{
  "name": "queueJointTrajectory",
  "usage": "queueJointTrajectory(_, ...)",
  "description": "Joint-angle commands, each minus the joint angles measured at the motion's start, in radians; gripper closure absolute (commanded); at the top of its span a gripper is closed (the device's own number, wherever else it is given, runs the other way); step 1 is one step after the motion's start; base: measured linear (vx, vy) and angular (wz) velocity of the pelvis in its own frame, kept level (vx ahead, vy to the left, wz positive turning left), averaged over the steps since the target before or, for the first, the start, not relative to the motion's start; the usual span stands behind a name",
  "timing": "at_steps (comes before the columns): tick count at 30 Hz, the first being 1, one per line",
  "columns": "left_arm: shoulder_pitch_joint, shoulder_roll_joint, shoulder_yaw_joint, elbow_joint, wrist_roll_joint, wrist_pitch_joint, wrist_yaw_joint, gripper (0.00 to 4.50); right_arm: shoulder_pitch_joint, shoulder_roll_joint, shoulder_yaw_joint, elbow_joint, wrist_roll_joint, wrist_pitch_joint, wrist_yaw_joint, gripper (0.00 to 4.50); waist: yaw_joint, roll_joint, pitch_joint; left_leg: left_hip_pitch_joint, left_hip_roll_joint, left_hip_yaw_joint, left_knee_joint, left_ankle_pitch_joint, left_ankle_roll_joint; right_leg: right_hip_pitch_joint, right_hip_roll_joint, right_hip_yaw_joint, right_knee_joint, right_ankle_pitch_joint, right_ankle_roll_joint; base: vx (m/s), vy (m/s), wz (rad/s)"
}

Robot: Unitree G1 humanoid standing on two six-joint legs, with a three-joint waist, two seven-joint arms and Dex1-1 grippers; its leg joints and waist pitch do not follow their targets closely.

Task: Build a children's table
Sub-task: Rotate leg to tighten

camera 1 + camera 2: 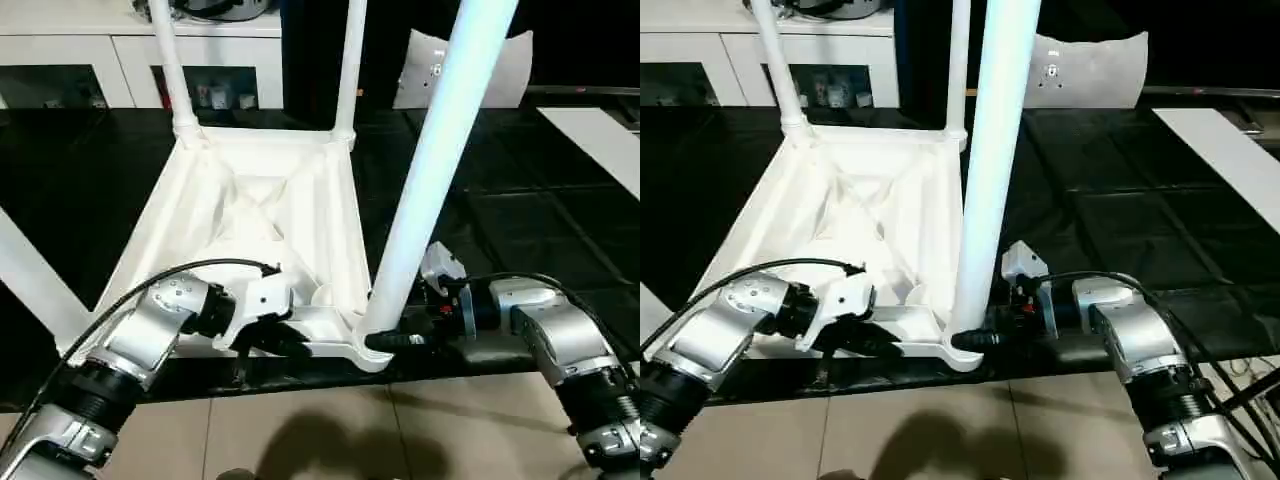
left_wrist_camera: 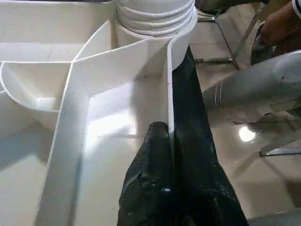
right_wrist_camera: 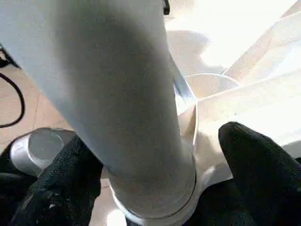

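Children's table of all-white plastic lies upside down on the black mat, ribbed underside up, legs rising from its corner sockets. The long round tapered near-right leg stands in its socket, my right gripper spread around its base. My left gripper is pressed together, pinching the rim wall. I judge I should brace the top steady while seating this leg squarely.

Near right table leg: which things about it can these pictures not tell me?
- Near right leg: its top is cut off by the head views' upper edge.
- Whether it sits fully in its socket: the right gripper straddles the joint, hiding the seam.
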Motion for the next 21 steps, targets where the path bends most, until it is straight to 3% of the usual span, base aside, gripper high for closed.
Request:
queueJointTrajectory(1, -0.001, -0.002, -0.013, -0.048, -0.029, -0.008, -0.048, 4.50, -0.017, -0.004, -0.012, 0.008, 0.033, 0.000, 0.026, 0.87, -0.007, -0.007, -0.069, 0.006, 0.015, 0.008, -0.072, -0.238, 0.035, 0.062, -0.037, 0.033, -0.066, -0.398, -0.162, 0.000, 0.000, 0.00)
queueJointTrajectory(16, -0.002, 0.007, -0.017, -0.045, -0.033, -0.001, -0.045, 4.50, -0.006, -0.009, 0.011, -0.013, 0.060, 0.017, 0.080, 2.22, -0.006, -0.005, -0.071, 0.007, 0.016, 0.006, -0.072, -0.239, 0.027, 0.064, -0.037, 0.033, -0.062, -0.370, -0.174, 0.000, 0.000, 0.00)
queueJointTrajectory(21, -0.010, -0.007, -0.008, -0.048, -0.046, 0.034, -0.028, 4.50, 0.005, 0.000, 0.012, -0.022, 0.069, 0.061, 0.068, 2.40, -0.007, -0.003, -0.070, 0.008, 0.015, 0.006, -0.072, -0.249, 0.021, 0.064, -0.035, 0.033, -0.063, -0.373, -0.175, 0.000, 0.000, 0.00)
